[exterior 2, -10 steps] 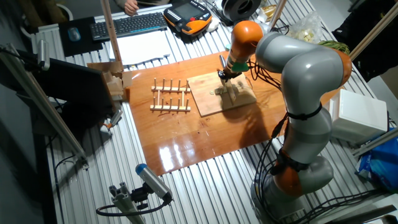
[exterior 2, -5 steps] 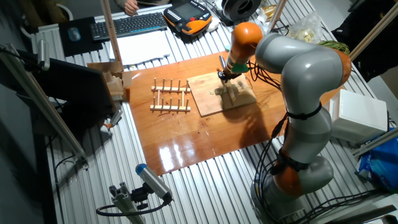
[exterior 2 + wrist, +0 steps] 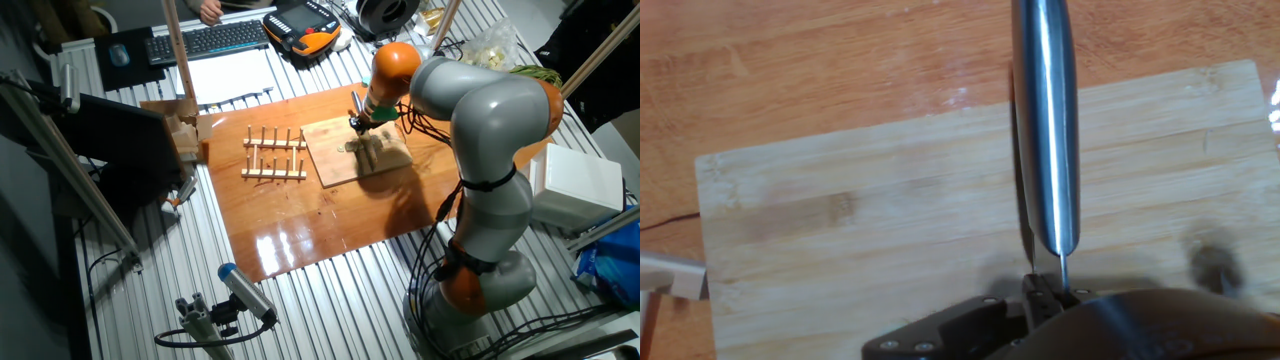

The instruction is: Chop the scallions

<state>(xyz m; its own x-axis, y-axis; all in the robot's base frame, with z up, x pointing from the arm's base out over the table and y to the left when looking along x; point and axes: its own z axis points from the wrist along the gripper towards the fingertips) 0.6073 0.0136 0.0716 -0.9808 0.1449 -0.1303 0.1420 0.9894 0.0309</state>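
Note:
My gripper hovers over the far right part of the wooden cutting board, shut on a knife. In the hand view the steel handle runs away from the gripper across the cutting board, seen edge-on. A small pale bit on the board just in front of the gripper may be the scallions, but it is too small to tell. No scallions show on the part of the board in the hand view.
A wooden rack lies left of the board on the brown tabletop. A wooden block stand sits at the left edge. Keyboard and teach pendant lie at the back, a white box at the right.
The wrist has dipped very slightly over the board. The knife stays in the gripper and nothing else has moved.

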